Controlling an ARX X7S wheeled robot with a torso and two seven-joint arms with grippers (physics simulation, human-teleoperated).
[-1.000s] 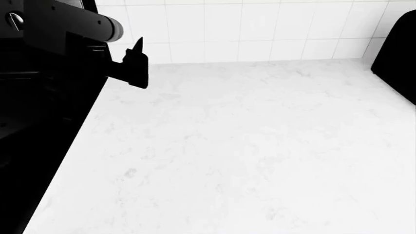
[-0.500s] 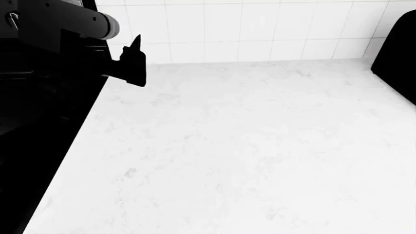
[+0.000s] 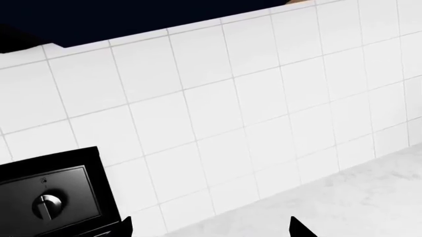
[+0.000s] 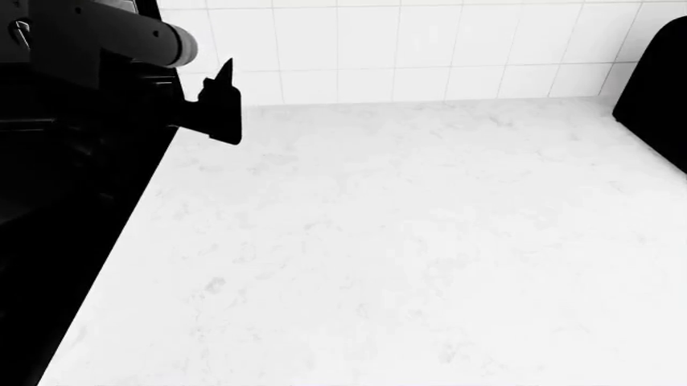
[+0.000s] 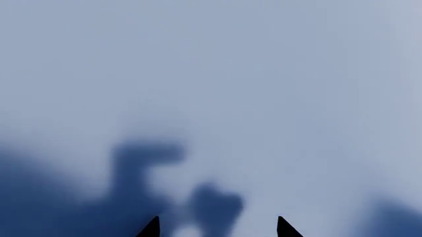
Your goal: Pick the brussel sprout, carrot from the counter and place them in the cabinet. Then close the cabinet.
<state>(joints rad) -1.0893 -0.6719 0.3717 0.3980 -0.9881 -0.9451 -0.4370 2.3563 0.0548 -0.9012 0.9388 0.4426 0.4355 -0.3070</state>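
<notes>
No readable text (or labels) anywhere.

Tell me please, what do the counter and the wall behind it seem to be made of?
The counter looks like polished white stone, perhaps marble or quartz: faint grey veining on a smooth surface. The wall looks like glazed white ceramic tiles: upright rectangular pieces with thin grey joint lines. As a simulator render, both stay guesses.
</notes>
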